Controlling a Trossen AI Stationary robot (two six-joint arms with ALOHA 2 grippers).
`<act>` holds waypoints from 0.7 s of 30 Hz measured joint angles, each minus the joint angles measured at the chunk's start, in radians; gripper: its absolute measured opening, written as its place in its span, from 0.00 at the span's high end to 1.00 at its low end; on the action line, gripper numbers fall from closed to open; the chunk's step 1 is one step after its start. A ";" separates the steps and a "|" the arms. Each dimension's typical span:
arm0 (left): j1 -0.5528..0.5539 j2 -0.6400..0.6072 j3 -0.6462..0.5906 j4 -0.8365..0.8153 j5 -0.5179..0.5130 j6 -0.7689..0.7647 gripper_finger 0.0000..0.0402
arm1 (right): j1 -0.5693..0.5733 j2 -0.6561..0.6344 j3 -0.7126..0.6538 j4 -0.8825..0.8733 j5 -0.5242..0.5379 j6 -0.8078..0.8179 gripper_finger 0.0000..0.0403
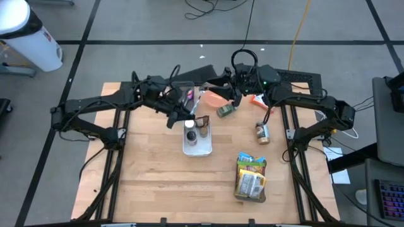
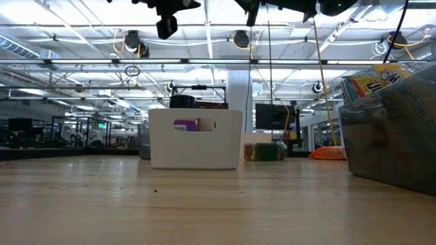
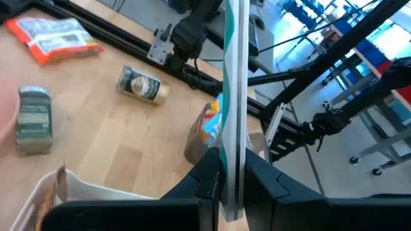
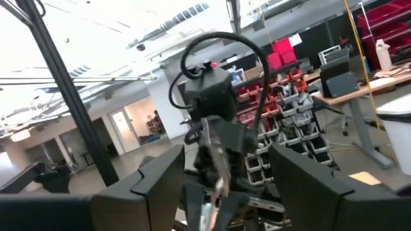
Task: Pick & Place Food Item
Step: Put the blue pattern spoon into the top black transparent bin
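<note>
Seen edge-on, the left hand (image 3: 228, 183) pinches a thin flat packet (image 3: 232, 96), its face hidden, above the bin (image 1: 197, 145) at the surface's (image 1: 151, 183) centre. Right hand (image 4: 221, 186) gapes empty at twelve o'clock.

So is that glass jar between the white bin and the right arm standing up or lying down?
Lying down. The high view shows the jar lengthwise on the table, and the left wrist view shows it on its side.
</note>
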 joint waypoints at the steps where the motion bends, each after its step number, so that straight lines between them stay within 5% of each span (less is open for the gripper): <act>1: 0.000 0.003 0.000 0.000 0.005 -0.002 0.90 | 0.001 0.001 0.000 0.004 0.000 0.000 0.45; 9: 0.001 0.039 0.000 -0.025 0.033 -0.026 0.90 | 0.001 0.001 0.000 0.009 0.001 0.005 0.47; 21: 0.001 0.048 0.000 -0.016 0.041 -0.033 0.90 | 0.001 0.001 0.000 -0.070 0.001 -0.023 0.64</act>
